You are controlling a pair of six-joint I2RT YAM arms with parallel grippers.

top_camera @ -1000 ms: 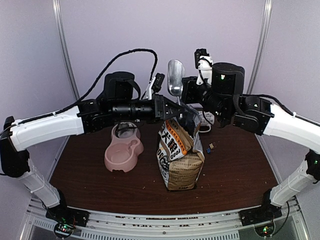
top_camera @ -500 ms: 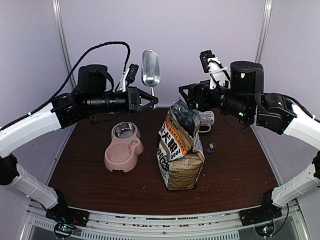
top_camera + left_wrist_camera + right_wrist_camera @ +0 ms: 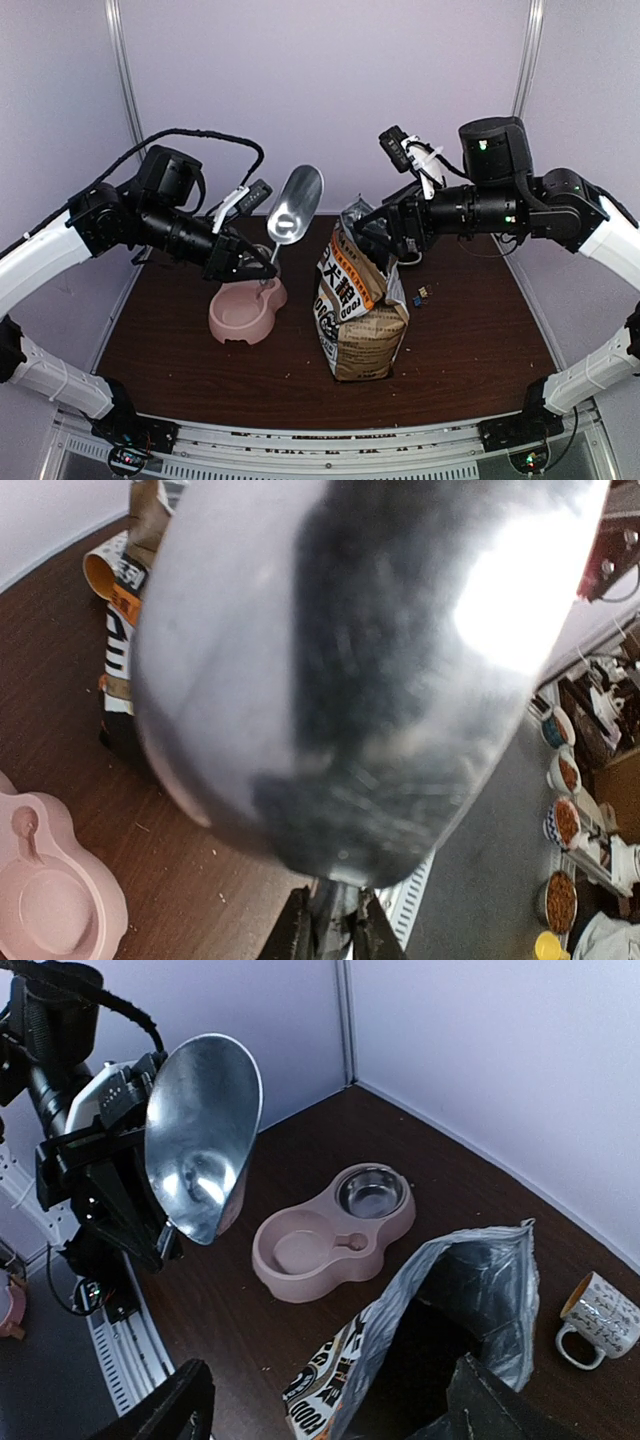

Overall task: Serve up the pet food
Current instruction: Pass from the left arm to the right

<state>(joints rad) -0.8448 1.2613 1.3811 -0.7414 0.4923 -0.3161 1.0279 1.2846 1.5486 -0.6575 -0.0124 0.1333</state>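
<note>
My left gripper (image 3: 256, 263) is shut on the handle of the silver metal scoop (image 3: 291, 206), whose bowl tilts up over the far end of the pink double bowl (image 3: 240, 313). In the right wrist view the scoop (image 3: 200, 1130) looks empty. In the left wrist view the scoop (image 3: 330, 670) fills the frame above my left gripper (image 3: 332, 925). The kraft dog-food bag (image 3: 360, 310) stands upright with its mouth open. My right gripper (image 3: 378, 238) hangs open just above that mouth (image 3: 330, 1420). The pet food is hidden; the bag's inside (image 3: 440, 1350) is dark.
The pink bowl (image 3: 320, 1245) holds a metal insert (image 3: 372, 1192) in its far well. A white mug (image 3: 598, 1315) sits behind the bag at the back right. A small object (image 3: 420, 294) lies right of the bag. Walls close the back and sides.
The left arm swung the scoop left, away from the bag, and lowered it tilted over the pink bowl. The right gripper opened and drew back to above the bag's mouth.
</note>
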